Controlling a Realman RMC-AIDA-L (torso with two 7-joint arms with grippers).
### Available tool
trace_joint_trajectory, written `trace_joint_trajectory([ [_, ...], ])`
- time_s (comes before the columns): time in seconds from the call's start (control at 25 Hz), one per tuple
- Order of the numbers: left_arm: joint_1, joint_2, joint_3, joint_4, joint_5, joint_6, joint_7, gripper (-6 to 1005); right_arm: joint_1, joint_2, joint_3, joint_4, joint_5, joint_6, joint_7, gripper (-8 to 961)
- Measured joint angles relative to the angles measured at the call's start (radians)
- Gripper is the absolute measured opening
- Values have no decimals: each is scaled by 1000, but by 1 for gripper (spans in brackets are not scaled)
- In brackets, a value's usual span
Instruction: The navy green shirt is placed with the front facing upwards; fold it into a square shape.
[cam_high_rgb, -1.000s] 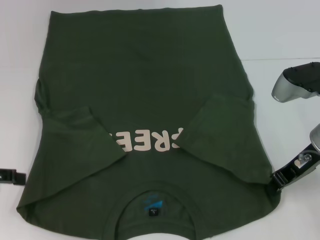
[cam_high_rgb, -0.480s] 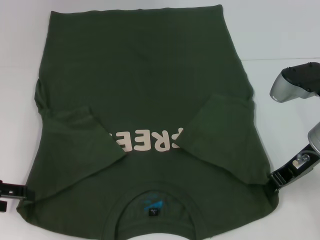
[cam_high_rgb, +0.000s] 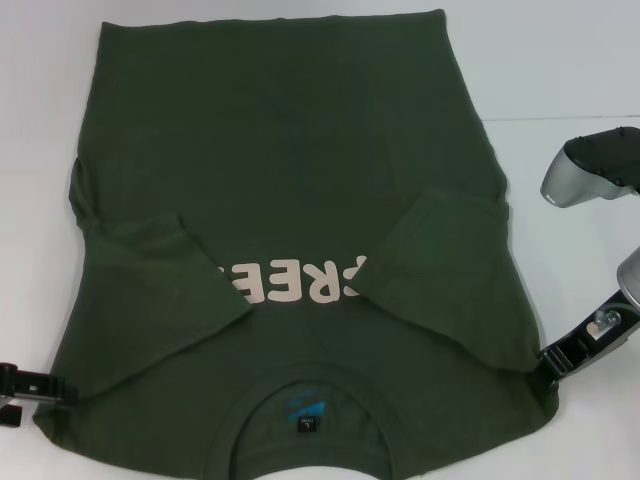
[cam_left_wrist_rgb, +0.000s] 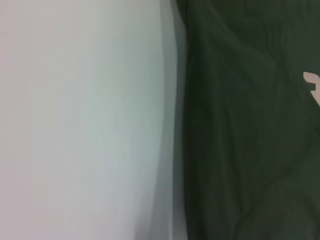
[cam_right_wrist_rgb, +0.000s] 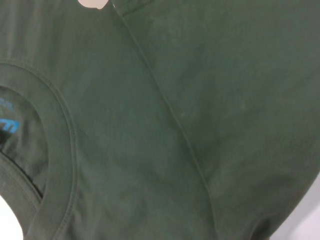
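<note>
Lying flat on the white bench (cam_high_rgb: 560, 60), the navy green shirt (cam_high_rgb: 290, 180) fills most of the head view, collar (cam_high_rgb: 312, 385) at 6 o'clock and hem at 12 o'clock, both short sleeves folded inward over the chest so that they cover the ends of the pale pink lettering (cam_high_rgb: 292, 282).

The left tool (cam_high_rgb: 30, 388) sits at about 8 o'clock, at the shirt's shoulder edge, its tip touching or just beside the cloth; it is spread open. The right tool (cam_high_rgb: 556, 362) sits at about 4 o'clock, its dark tip against the opposite shoulder edge; it pinches the fabric.

Compared with half a second ago, the left tool has moved a little closer to the cloth's edge; the shirt and the right tool lie as before.
</note>
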Motion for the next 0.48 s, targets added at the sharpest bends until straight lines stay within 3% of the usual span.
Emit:
trace_joint_trajectory([
  [0.48,-10,1,19,-29,7,-11,-6,878,6,0,1,2,-1,0,-13,42],
])
